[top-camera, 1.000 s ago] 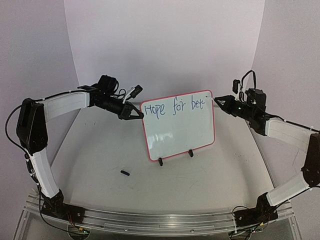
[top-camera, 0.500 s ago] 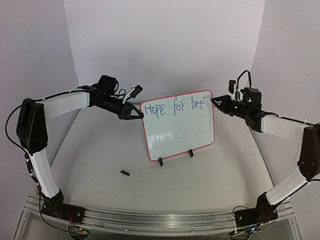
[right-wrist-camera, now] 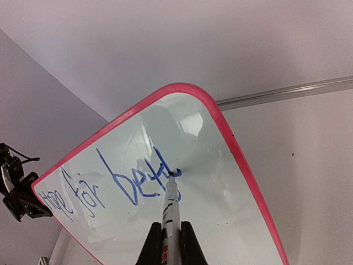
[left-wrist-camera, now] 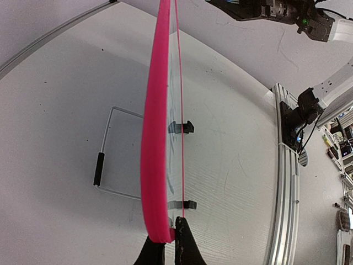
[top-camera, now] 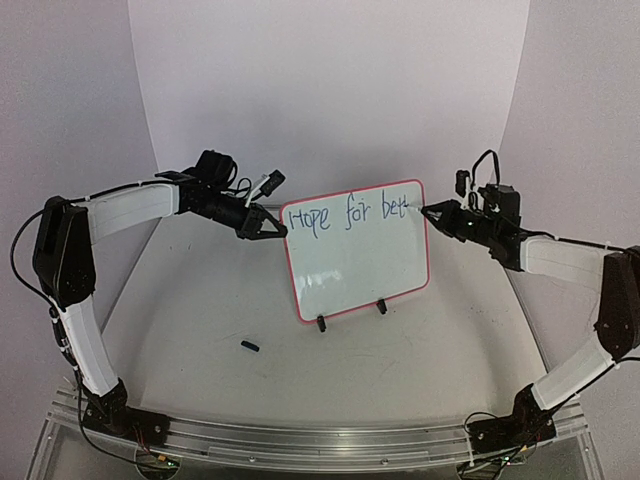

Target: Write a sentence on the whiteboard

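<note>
top / board: whiteboard [top-camera: 357, 265] stands on its clip feet [top-camera: 350, 315] mid-counter [top-camera: 440, 360], nearer the far edge, face toward my bases.
top / left arm: reaches in from the counter's left edge, forearm about level, wrist pointing right. Left jaws clenched on the board's upper left corner. My read: a brace, so pen pressure can't tip or slide it.
top / right arm: comes in from the right edge, forearm rising, wrist aimed left at the upper right corner.
top / loose: small black cap [top-camera: 250, 346] on the counter, near-left of the board, well apart from it.
left wrist / grip: board seen edge-on, pink frame [left-wrist-camera: 156, 121] up the middle. My jaws pinch that frame at the bottom, one finger per face.
right wrist / grip: right jaws clamped on the marker [right-wrist-camera: 170, 201], barrel straight out along the jaw axis, which looks good for steady strokes.
right wrist / tip: touching the board at the end of "bet".
right wrist / sentence: sentence [right-wrist-camera: 110, 185] reads "Hope for bet…", top line only. Unfinished, with bare board below.
</note>
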`<state>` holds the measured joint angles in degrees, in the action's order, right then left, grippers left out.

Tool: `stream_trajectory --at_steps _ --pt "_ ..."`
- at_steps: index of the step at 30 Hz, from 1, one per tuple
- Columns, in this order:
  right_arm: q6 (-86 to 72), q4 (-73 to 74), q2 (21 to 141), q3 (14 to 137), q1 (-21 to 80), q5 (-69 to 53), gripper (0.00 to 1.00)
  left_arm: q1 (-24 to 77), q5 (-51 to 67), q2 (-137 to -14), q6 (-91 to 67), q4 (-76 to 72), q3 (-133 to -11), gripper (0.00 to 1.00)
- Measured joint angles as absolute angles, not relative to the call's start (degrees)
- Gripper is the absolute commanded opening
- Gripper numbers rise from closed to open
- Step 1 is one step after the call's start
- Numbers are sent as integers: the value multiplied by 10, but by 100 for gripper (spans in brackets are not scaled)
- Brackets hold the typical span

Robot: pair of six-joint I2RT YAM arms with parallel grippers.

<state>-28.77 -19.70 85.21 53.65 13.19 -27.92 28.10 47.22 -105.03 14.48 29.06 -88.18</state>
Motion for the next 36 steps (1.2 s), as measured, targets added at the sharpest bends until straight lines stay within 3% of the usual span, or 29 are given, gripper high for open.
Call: stream_trajectory --at_steps 36 --pt "-287 -182 829 523 132 -248 0 281 472 -1050 142 291 -883 0"
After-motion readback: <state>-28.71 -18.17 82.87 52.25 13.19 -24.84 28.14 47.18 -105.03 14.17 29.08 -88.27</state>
